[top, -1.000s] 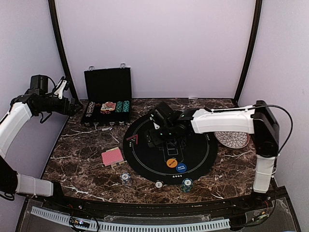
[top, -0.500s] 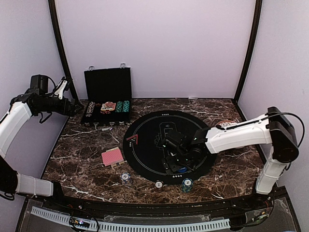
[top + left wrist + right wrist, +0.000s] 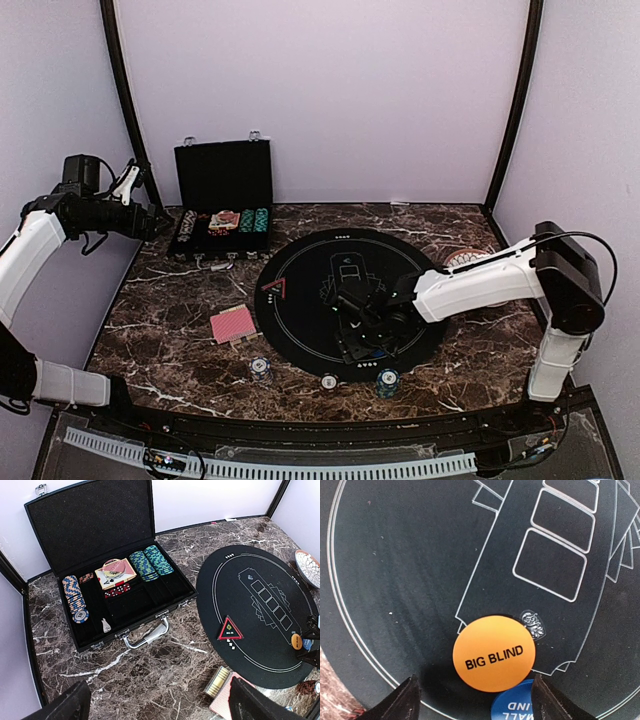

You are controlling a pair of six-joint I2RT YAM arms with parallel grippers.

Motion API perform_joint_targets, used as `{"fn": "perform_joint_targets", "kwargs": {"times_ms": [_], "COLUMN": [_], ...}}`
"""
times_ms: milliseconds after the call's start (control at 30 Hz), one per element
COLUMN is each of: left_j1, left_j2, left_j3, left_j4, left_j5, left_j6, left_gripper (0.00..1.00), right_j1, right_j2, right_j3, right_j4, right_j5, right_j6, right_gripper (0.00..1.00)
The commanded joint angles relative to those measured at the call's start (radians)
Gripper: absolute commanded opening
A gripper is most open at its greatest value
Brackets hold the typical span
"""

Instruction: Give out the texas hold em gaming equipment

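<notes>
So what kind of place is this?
Likely a robot test booth staged as a poker table: plain walls, a marble tabletop, a black playing mat, an open case of chips.

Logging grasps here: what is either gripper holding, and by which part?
Nothing. The right gripper straddles the orange disc, open, not touching it; the left gripper is open, empty.

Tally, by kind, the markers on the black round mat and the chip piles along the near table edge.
Orange BIG BLIND disc: 1
Blue disc: 1
Red ALL IN triangle: 1
Chip piles: 3
Total: 6
</notes>
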State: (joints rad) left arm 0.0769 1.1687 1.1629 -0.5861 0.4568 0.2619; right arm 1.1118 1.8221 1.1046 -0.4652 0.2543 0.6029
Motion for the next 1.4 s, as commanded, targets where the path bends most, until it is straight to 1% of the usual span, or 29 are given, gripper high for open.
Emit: {"fn": "perform_joint_targets", "kwargs": {"times_ms": [0, 333, 700, 900, 1133, 1167, 1300, 1367], "left_j1": [0.006, 0.005, 0.006, 0.005, 0.006, 0.006, 0.005, 0.005], "left_j2": [-0.022, -0.024, -0.026, -0.029, -0.03, -0.03, -0.033, -0.035], "left_j3": [0.029, 0.036, 0.052, 0.058, 0.059, 0.058, 0.055, 0.054], "left_j4": [-0.028, -0.023, -0.033, -0.039, -0.039, -0.038, -0.038, -0.037], "left_j5": [0.02, 0.009, 0.004, 0.004, 0.004, 0.002, 0.003, 0.003], "left_j6": [0.001, -0.003, -0.003, -0.005, -0.003, -0.003, -0.001, 0.0], "left_gripper": [0.99, 0.99, 0.99, 0.99, 0.99, 0.99, 0.99, 0.99], "right_j1": [-0.001, -0.038, -0.107, -0.155, -0.183, -0.184, -0.18, -0.175], "right_j2": [0.015, 0.028, 0.05, 0.083, 0.115, 0.115, 0.08, 0.053], "right_j3": [-0.011, -0.022, -0.004, 0.047, 0.111, 0.123, 0.106, 0.075], "right_j4": [0.035, 0.044, 0.075, 0.084, 0.088, 0.083, 0.081, 0.078], "right_j5": [-0.003, 0.017, 0.031, 0.042, 0.065, 0.065, 0.063, 0.063], "right_j6": [0.008, 0.019, -0.029, -0.068, -0.098, -0.098, -0.079, -0.061], "right_gripper": [0.74, 0.62, 0.57, 0.53, 0.53, 0.54, 0.71, 0.77]}}
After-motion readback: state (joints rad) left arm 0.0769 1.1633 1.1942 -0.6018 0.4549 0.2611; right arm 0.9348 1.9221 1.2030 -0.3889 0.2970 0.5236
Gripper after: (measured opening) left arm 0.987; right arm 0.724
